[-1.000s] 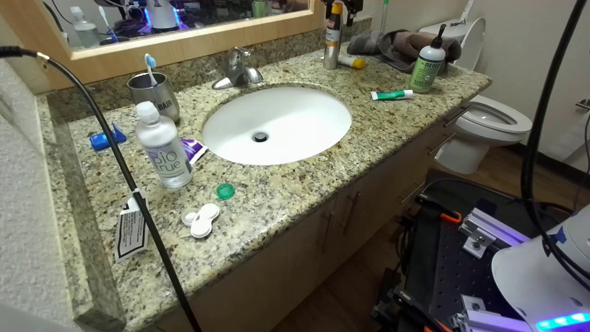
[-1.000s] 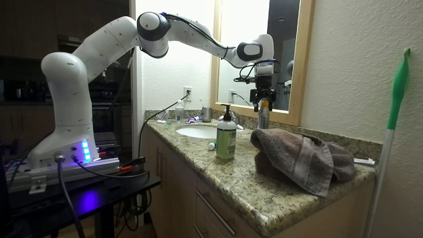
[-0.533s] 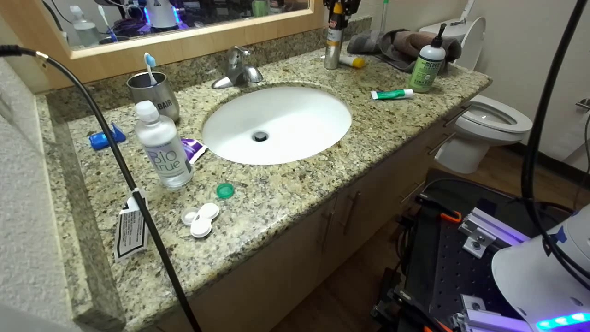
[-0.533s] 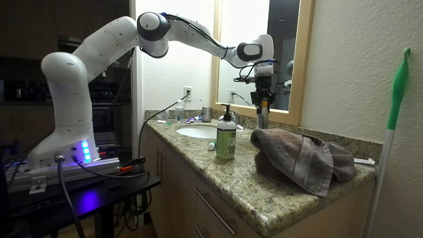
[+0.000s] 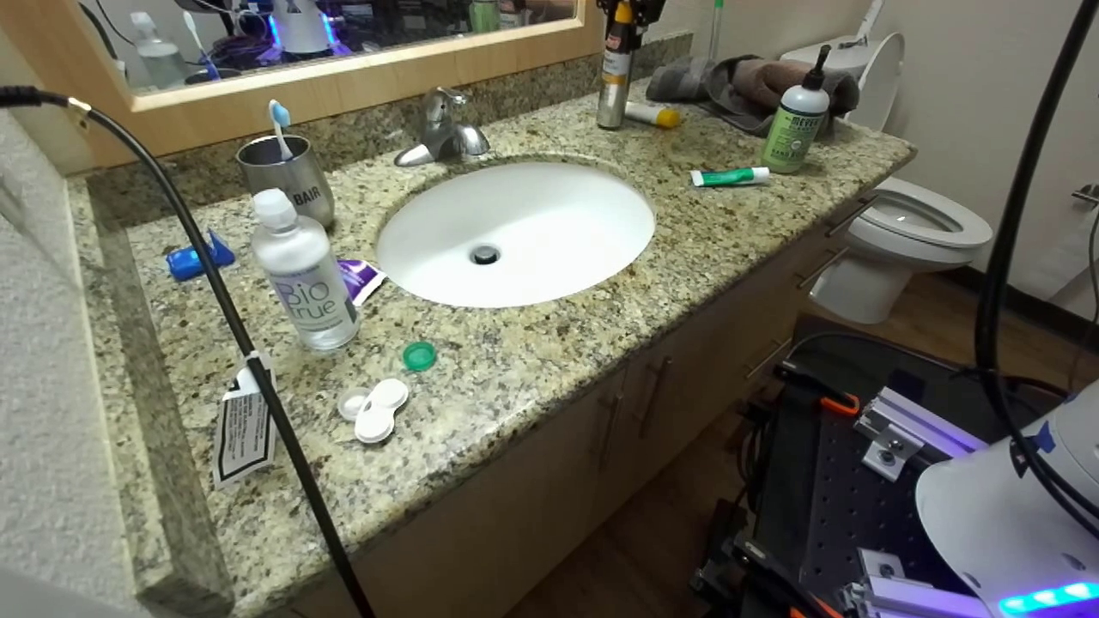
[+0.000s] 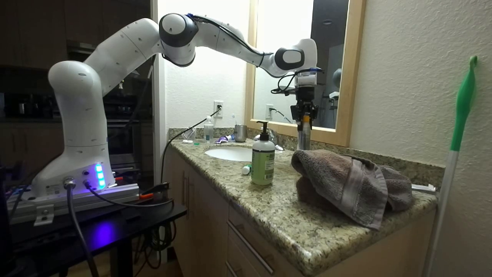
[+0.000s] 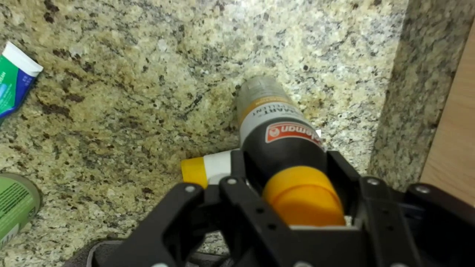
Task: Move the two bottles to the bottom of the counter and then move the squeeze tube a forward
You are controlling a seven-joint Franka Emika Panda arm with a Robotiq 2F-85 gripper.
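The slim dark bottle with an orange cap (image 7: 284,148) stands nearly upright at the back of the granite counter (image 5: 532,360), beyond the sink. My gripper (image 7: 285,161) comes from above, its fingers closed on both sides of the bottle's dark shoulder, just below the cap. Whether the base touches the counter I cannot tell. A bottle with a green label and black pump (image 5: 794,129) stands apart nearer the front edge. The green-and-white squeeze tube (image 5: 730,177) lies flat beside that pump bottle; in the wrist view part of the tube (image 7: 15,81) shows at the left.
A white tube with a yellow cap (image 7: 217,165) lies right beside the held bottle. A crumpled towel (image 6: 346,181) covers the counter's end. The white sink (image 5: 549,223), faucet (image 5: 442,129) and mirror frame (image 5: 361,73) are close by. A clear bottle (image 5: 305,275) stands on the sink's far side.
The gripper has closed from wide apart onto the dark bottle. The bottle and gripper have since shifted slightly toward the sink. Everything else stays in place.
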